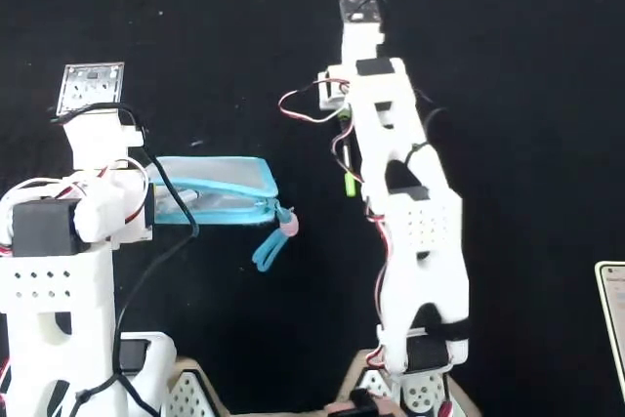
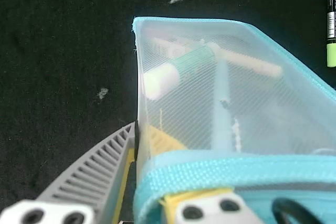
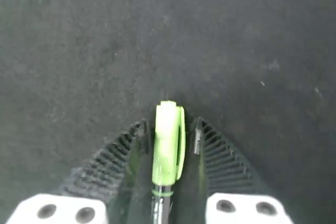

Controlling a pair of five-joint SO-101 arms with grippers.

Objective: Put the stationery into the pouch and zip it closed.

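Turquoise mesh pouch (image 1: 213, 186) pinched at its edge by the left hand (image 2: 140, 129), and a green-capped pen (image 1: 349, 168) between the right hand's open fingers.
Over the black desk (image 1: 508, 95) the pouch is held up in front of the left arm, one ribbed grey finger (image 2: 100, 163) outside its wall and a yellow pad showing through the mesh inside. A green-and-white tube (image 2: 178, 69) and a pale stick (image 2: 247, 61) already lie in it. Its blue strap (image 1: 266, 251) and pink tab (image 1: 288, 229) trail off the corner nearest the right arm. The pen sits well apart from the pouch, beside the right arm, its cap between the open ribbed fingers and poking out past their tips.
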